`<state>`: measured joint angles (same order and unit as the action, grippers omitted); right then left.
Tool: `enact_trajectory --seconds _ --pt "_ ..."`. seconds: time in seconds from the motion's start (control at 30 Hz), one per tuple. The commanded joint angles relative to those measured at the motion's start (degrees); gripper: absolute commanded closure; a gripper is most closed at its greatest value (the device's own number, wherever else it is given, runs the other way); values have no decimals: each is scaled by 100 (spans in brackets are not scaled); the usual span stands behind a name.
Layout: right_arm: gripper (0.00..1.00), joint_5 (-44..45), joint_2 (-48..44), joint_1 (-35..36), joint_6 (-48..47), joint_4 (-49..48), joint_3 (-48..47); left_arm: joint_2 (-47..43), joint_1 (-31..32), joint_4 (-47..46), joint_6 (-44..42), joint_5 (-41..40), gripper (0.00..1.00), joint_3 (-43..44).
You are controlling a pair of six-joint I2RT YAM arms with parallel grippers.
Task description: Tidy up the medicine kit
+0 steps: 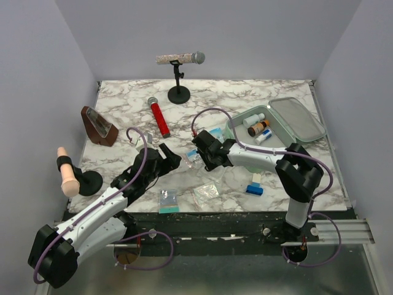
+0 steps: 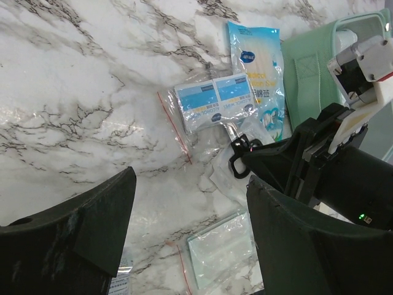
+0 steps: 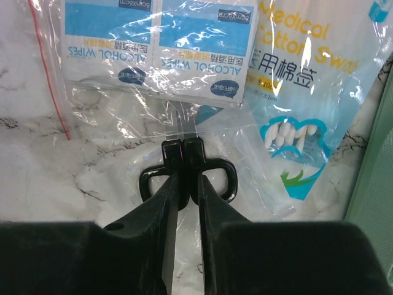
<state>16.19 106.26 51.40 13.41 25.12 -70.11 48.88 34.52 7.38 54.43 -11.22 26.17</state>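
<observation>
Medicine kit (image 1: 299, 120), upper right, looked rigid and light, best gripped by its rim; right gripper (image 3: 184, 153) pinched scissors (image 3: 216, 163), left gripper (image 2: 190, 239) stood wide

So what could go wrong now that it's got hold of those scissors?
The right gripper pinches the scissors only at the neck, so they might swivel or slip. Their blades seem tucked under the wipes bag, so lifting could drag it along. The open left gripper hovers close by; the arms could bump.
</observation>
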Motion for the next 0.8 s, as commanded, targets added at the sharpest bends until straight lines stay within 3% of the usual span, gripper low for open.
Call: enact_trajectory --seconds 0.0,0.27,0.47,0.5,0.63,0.7,0.77 --pt "78 -63 -307 28 56 326 269 7 19 -61 -21 85 17 2" --pt "99 -116 -816 28 144 414 462 69 19 -79 -38 94 17 54" --pt "99 -212 -1239 28 250 450 603 121 19 -105 -65 94 17 90" --pt "95 -177 -1274 28 267 458 595 139 19 -122 -73 103 17 90" --pt "56 -81 -1125 28 197 450 446 244 19 -166 -65 164 17 116" --pt "46 68 -915 20 180 484 297 245 19 -166 -65 173 17 125" --pt "42 60 -669 11 118 485 138 218 19 -149 -73 164 17 116"
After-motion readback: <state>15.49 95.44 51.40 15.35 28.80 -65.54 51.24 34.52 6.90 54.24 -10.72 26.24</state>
